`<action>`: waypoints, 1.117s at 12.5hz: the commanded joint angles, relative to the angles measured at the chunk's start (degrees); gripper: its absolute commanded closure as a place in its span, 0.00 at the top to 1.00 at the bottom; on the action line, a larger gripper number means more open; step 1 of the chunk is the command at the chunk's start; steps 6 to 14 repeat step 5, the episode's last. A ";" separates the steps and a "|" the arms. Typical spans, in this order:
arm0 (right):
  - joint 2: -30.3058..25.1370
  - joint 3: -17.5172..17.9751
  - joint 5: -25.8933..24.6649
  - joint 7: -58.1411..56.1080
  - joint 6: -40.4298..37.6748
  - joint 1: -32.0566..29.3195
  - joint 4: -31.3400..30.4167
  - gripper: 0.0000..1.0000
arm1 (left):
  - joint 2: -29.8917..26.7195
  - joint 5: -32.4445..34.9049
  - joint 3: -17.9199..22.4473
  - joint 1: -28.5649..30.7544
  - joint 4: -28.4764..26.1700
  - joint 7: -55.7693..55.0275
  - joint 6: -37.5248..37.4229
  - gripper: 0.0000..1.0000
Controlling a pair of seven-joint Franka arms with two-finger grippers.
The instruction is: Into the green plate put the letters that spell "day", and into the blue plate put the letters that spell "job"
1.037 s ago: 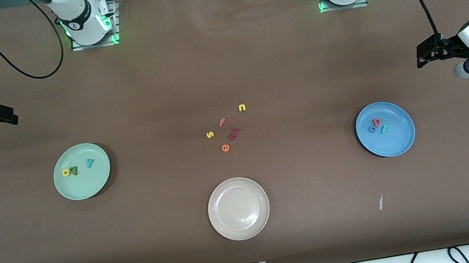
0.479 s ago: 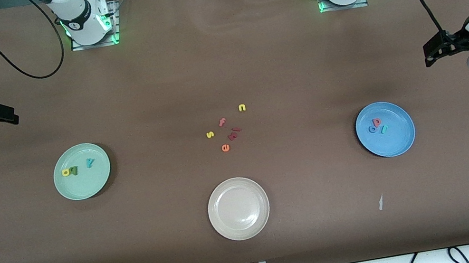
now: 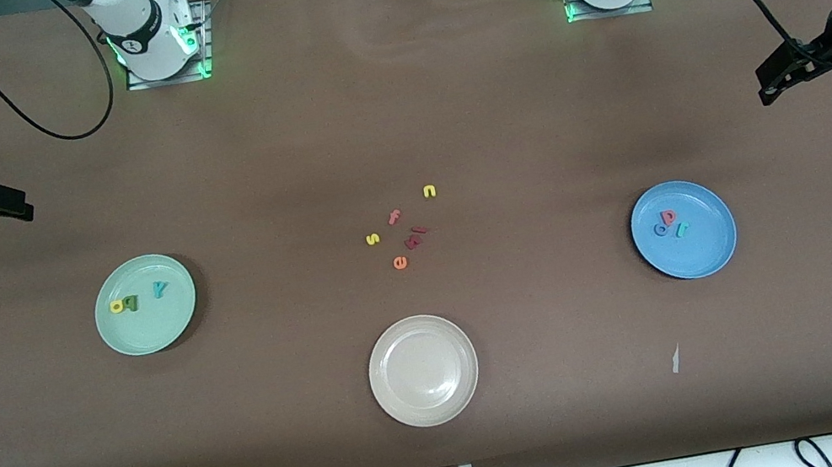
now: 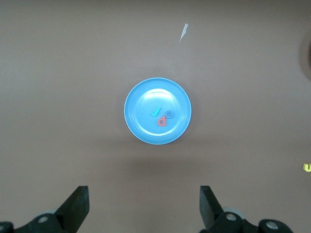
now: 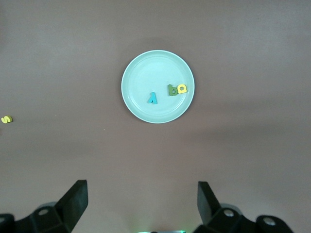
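Left gripper (image 3: 771, 87) hanging at right edge of frame over bare counter (image 3: 442, 92), jaws spread wide, holding nothing. Right gripper (image 3: 13, 204) hanging at left edge of frame, jaws likewise wide, gripping nothing.

Green plate (image 3: 178, 318) sitting left of centre, carrying green b (image 3: 130, 303), yellow a (image 3: 116, 306), teal y (image 3: 159, 289).

Blue plate (image 3: 714, 249) sitting right of centre, carrying teal j (image 3: 682, 228), blue o (image 3: 662, 228), red d (image 3: 669, 217).

Beige plate (image 3: 415, 328) lying lower centre. Loose letters (image 3: 402, 229) lying at mid-frame.
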 commanded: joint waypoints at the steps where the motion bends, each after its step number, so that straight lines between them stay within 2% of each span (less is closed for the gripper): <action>1: 0.31 -0.31 -0.67 0.59 -0.29 0.42 1.11 1.00 | -1.13 -1.58 0.18 -0.03 -1.29 -0.54 0.75 1.00; 3: 0.31 -0.31 -0.67 0.59 -0.29 0.42 1.11 1.00 | -1.13 -3.23 0.18 0.06 -1.29 -0.37 0.41 1.00; 14: 0.31 -0.31 -0.67 0.67 -0.38 0.42 1.11 1.00 | -1.13 -3.33 0.18 0.06 -1.29 -0.37 -0.56 1.00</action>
